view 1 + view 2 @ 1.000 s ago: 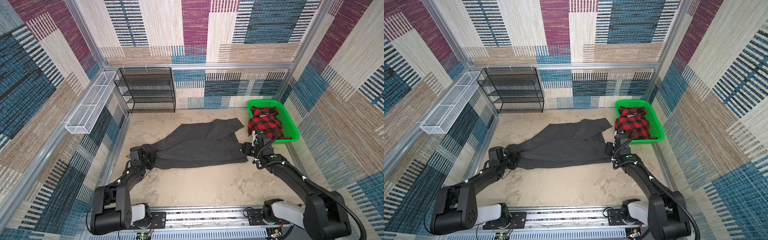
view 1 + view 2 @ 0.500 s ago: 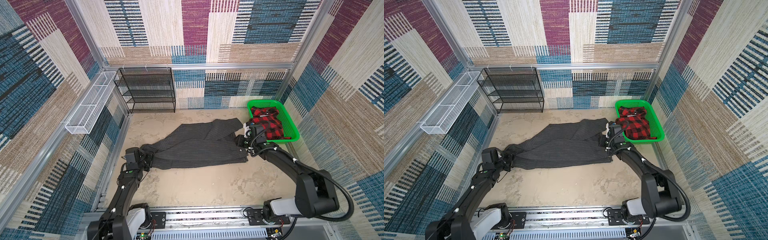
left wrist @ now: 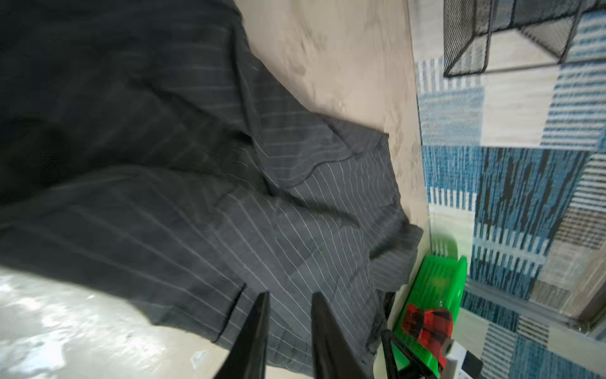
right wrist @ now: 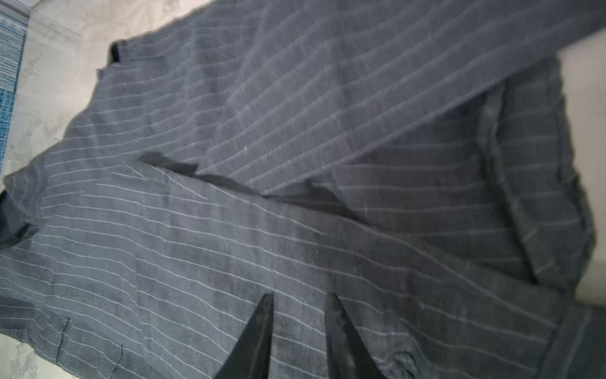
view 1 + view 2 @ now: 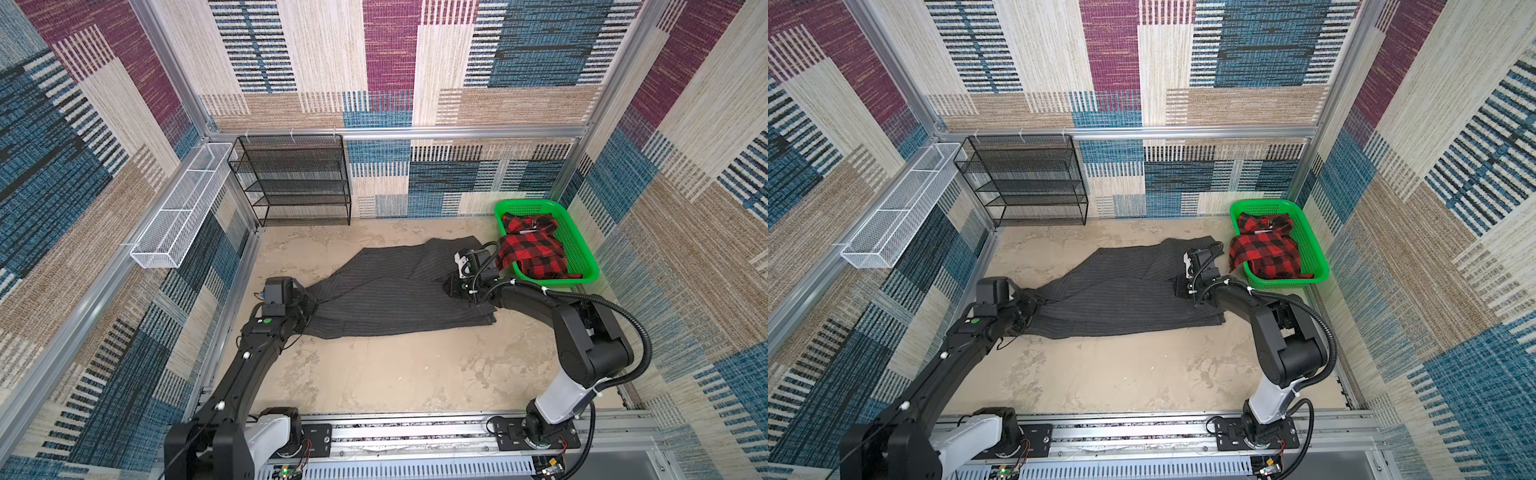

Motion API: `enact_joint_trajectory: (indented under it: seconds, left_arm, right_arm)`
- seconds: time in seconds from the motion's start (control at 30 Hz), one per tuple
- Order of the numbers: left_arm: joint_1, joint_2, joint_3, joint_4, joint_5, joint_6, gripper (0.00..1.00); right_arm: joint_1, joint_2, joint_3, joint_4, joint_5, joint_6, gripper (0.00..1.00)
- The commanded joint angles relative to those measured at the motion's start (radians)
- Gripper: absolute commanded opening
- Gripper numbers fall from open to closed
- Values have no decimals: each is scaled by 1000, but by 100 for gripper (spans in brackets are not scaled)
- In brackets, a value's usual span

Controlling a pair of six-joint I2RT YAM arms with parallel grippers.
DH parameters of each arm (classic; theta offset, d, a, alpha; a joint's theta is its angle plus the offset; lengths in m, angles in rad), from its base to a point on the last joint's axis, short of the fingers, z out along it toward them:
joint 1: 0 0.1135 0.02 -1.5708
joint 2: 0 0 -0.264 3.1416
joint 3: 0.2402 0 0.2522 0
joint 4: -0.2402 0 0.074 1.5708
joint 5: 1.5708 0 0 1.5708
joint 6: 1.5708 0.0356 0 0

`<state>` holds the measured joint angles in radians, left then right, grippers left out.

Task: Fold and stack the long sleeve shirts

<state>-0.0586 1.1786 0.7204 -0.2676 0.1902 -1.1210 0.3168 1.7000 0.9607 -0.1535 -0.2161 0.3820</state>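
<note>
1. The grey pinstripe shirt (image 5: 395,291) is spread out on the worktop (image 5: 395,374) and is not yet folded. One end is bunched up at the left tool (image 3: 288,295). The other end lies under the right tool (image 4: 300,297).
2. The red check shirt (image 5: 532,253) is heaped in the green basket (image 5: 528,203), with a bit hung over the rim.
3. The fingers of both tools are seen a little apart above the striped cloth. The left wrist view is blurry, so it cannot be told if any cloth is caught.
4. The shirt lies in layers, so only the top layer might be pinched. The fold would then come out crooked.
5. If the two ends are pulled too hard, the cloth could slip free or be dragged into a heap.
6. The right arm is close beside the basket, so it could be bumped. The hanging red cloth could also be snagged and pulled out.
</note>
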Motion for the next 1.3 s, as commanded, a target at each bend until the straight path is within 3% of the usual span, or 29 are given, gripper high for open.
enact_joint_trajectory:
  seconds: [0.0, 0.13, 0.47, 0.7, 0.87, 1.03, 1.27]
  left_arm:
    - [-32, 114, 17, 88, 10, 25, 18]
    - [-37, 207, -38, 129, -28, 3, 14]
    - [-15, 230, -109, 34, -200, 27, 12]
    - [71, 237, -71, 10, -137, 64, 16]
    - [73, 194, 12, -40, -49, 105, 21]
    - [64, 144, 79, -98, -3, 146, 22]
    - [61, 83, 137, -158, -7, 184, 24]
  right_arm:
    - [1, -7, -36, 37, 15, 34, 30]
    - [2, -20, -81, 17, 51, 52, 30]
    - [1, -109, -171, -108, 181, 159, 31]
    - [-18, -230, -202, -207, 253, 205, 33]
    - [-44, -290, -90, -262, 260, 157, 43]
    - [-102, -134, 131, -243, 227, 89, 49]
    - [-188, 170, 405, -212, 150, 97, 51]
